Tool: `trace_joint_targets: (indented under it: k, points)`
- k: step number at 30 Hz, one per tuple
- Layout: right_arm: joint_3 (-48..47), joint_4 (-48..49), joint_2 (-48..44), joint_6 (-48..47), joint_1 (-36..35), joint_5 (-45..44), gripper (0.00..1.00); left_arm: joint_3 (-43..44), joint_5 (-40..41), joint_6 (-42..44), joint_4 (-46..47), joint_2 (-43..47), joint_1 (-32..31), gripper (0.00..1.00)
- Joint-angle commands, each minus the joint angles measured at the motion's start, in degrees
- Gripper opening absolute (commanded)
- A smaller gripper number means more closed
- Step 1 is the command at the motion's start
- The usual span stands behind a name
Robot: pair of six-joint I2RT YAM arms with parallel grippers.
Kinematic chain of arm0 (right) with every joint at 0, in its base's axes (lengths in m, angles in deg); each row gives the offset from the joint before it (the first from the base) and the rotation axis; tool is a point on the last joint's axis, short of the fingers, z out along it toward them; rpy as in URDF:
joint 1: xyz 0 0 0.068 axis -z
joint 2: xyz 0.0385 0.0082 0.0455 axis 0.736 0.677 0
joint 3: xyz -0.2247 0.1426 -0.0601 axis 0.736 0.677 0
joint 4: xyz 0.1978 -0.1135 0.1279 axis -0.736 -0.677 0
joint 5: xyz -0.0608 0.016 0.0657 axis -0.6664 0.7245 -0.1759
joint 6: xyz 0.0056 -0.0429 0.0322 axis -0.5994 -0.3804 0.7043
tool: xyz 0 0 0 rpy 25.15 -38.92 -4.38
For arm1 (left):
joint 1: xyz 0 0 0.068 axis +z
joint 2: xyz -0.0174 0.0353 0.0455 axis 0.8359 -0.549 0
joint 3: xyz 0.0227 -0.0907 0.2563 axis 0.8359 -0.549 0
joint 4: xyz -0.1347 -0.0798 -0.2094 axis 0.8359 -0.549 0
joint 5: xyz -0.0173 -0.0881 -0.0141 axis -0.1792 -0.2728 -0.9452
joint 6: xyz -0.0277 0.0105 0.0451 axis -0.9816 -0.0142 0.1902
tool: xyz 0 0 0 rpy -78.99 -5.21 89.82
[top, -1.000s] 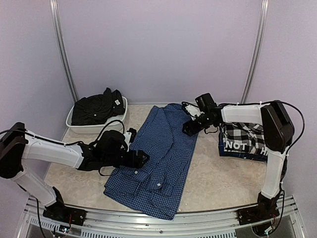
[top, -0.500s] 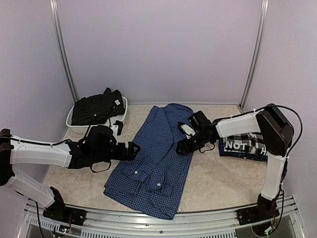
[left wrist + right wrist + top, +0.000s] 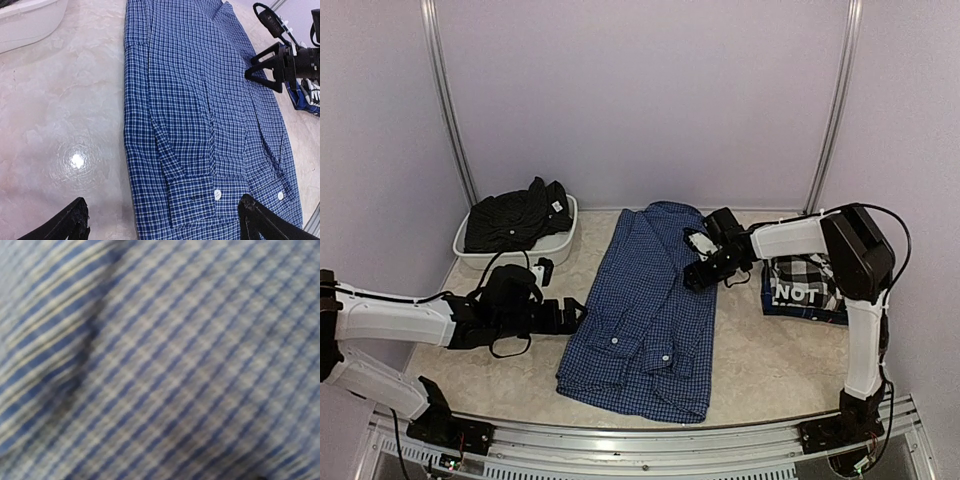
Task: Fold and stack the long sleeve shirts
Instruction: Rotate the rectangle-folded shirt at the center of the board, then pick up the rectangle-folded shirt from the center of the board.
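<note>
The blue checked shirt [image 3: 645, 310] lies flat mid-table, folded lengthwise, with its cuffs near the front. My left gripper [image 3: 576, 312] is open and empty, low over the table just left of the shirt. In the left wrist view its fingertips [image 3: 75, 220] straddle the shirt's left edge and a cuff [image 3: 200, 125]. My right gripper [image 3: 695, 275] rests on the shirt's right edge. The right wrist view shows only blurred blue cloth [image 3: 160, 360], with its fingers hidden. The black-and-white check shirt [image 3: 805, 285] lies folded at the right. The black shirt [image 3: 515, 218] is heaped in a bin.
The white bin [image 3: 566, 238] stands at the back left; its rim also shows in the left wrist view [image 3: 30, 22]. Walls close in the back and both sides. A metal rail runs along the table's front edge [image 3: 640, 440].
The blue shirt has slid right and turned straighter on the table. My left gripper has drawn back left off the shirt. My right gripper has come down onto the shirt's right edge.
</note>
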Motion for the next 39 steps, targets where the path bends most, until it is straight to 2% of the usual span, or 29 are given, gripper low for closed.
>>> trace_joint_targets:
  k: [1,5,10,17,22,25,29,39]
  points:
    - [-4.15,-1.23,2.84,-8.7,2.72,-0.37,0.78,-2.44,-3.33,-0.28,1.83,1.39,0.26,0.99]
    - [-6.08,-1.63,0.75,-10.52,2.24,-2.01,0.78,-3.58,-4.81,0.04,3.16,1.87,0.26,0.99]
    - [3.45,0.84,-9.94,-10.17,-2.05,-5.45,0.78,-5.74,-7.69,3.07,5.68,3.76,-1.3,0.99]
    - [22.55,-0.72,-24.04,-1.32,-15.88,-11.05,0.78,-6.96,-4.65,7.57,6.67,10.01,-6.5,0.99]
    - [29.1,-2.73,-30.08,6.48,-28.48,-14.32,0.78,-6.67,-2.48,6.07,5.74,11.61,-6.42,0.99]
    - [30.81,-3.09,-31.58,9.11,-34.86,-14.93,0.78,-5.65,-0.4,5.56,4.18,11.27,-6.34,0.99]
    - [31.66,-3.44,-30.9,10.83,-39.98,-14.26,0.77,-4.26,1.07,5.11,3.06,9.38,-6.25,0.99]
    - [31.5,-6.01,-26.03,11.61,-43.16,-12.6,0.71,-3.14,2.11,4.54,1.95,7.31,-6.25,0.99]
